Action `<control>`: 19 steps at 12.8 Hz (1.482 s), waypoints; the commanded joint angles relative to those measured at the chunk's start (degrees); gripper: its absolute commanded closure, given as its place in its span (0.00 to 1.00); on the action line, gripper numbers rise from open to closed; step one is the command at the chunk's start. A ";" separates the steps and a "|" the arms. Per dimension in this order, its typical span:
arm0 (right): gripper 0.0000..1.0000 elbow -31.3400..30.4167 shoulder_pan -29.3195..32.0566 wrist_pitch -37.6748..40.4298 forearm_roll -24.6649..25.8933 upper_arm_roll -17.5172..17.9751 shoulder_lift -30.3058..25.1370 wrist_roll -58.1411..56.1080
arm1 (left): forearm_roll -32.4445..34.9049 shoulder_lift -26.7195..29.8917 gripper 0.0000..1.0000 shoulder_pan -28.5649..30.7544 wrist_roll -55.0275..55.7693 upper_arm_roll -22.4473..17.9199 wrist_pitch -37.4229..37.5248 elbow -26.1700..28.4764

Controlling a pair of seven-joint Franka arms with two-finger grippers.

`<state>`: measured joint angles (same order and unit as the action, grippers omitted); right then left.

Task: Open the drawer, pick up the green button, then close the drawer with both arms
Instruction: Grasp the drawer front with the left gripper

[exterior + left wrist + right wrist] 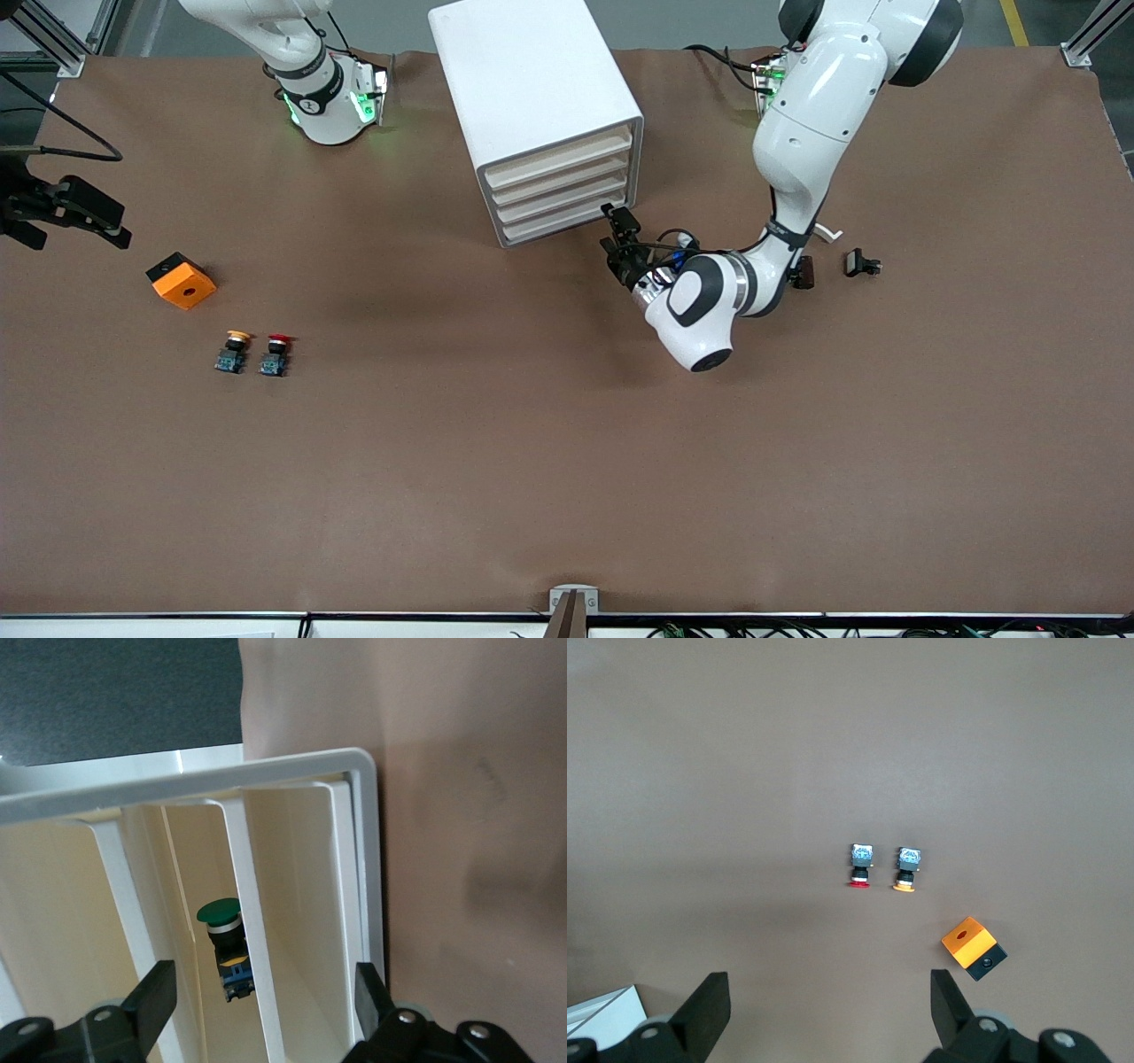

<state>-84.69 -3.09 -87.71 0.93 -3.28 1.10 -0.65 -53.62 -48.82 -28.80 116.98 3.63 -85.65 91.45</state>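
Button [226, 943] (green) half hidden, seemingly inside drawer [292, 930], both end effectors open.

Robotics lab or test cell — not a home or shop. Two big white arms [797, 133] bolted along one edge of a wide table [567, 461] covered w/ plain brown sheet, green status lights glowing at both bases. Aluminium frame posts [1090, 35] at the corners near the bases, grey floor w/ a yellow safety line [1014, 22] just past the table. Black cables run off the edge, camera mount [571, 611] clamped at the edge nearest the front camera. Props only — white drawer cabinet [540, 115] between the arm bases, industrial push-buttons [255, 353] and an orange switch box [182, 281] laid out toward the right arm's end of the table.
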 commanded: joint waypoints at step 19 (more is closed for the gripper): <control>0.00 1.20 -0.25 0.34 -0.49 -0.24 0.48 0.38 | -3.16 -2.86 0.80 -7.59 5.54 -0.55 -1.01 -0.57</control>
<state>-84.69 -3.09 -87.71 0.93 -3.37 1.10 -0.65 -55.59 -51.19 -35.76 121.59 3.60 -85.97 91.52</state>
